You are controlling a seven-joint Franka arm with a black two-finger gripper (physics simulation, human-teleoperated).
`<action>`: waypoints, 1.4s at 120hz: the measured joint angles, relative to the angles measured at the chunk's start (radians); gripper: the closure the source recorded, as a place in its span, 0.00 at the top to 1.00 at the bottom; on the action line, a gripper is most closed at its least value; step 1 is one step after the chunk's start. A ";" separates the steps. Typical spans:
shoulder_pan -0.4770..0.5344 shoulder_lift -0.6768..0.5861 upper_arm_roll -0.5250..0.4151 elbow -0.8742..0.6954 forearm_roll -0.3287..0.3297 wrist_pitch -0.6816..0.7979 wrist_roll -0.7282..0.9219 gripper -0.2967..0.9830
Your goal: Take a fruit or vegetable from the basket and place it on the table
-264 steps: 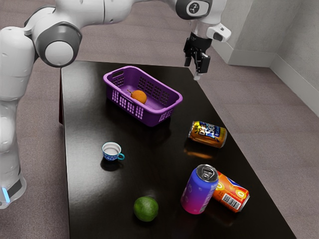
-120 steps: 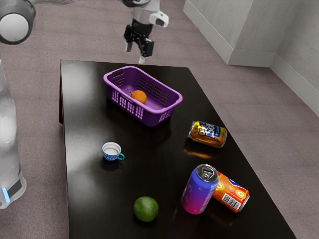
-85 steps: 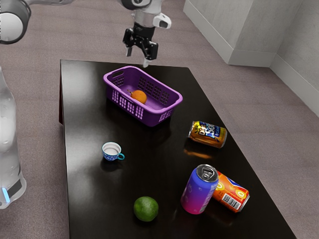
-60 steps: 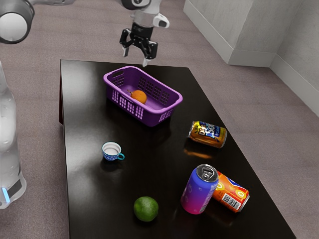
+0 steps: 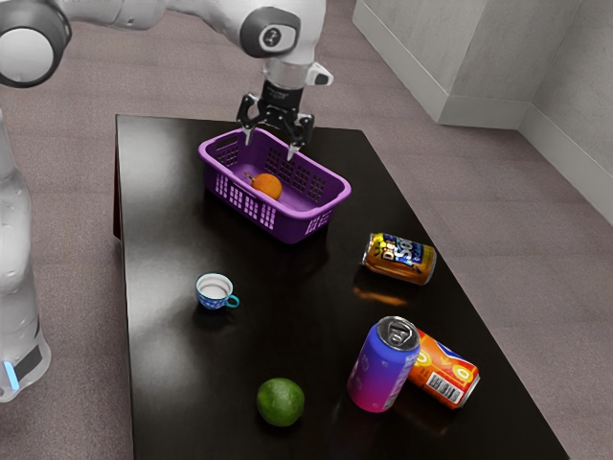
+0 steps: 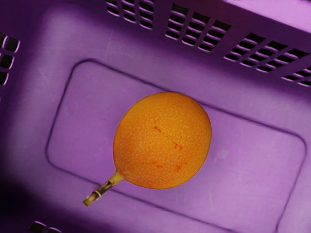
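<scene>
End effector (image 5: 270,147) spread wide abv purple basket (image 5: 290,226) w/ orange fruit (image 6: 163,141) inside, stem (image 6: 103,188) attchd

Indoor room, exact kind unclear, plain grey walls (image 5: 488,48) with pale skirting (image 5: 479,111), brownish-grey floor (image 5: 536,206) beyond the edges of a glossy black tabletop (image 5: 172,383)

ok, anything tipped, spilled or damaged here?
The gold soda can and orange soda can lie on their sides, unlike the upright blue-pink can; no spill visible. In the purple basket, the stemmed orange fruit has small reddish skin blemishes.
</scene>
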 joint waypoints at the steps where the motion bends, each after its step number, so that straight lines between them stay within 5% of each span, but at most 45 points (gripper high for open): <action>1: 0.000 0.000 0.000 -0.004 0.001 0.005 -0.003 0.77; 59: 0.000 -0.015 -0.002 -0.148 0.110 0.226 -0.166 0.77; 168: -0.005 0.041 -0.011 -0.193 0.087 0.262 -0.184 0.77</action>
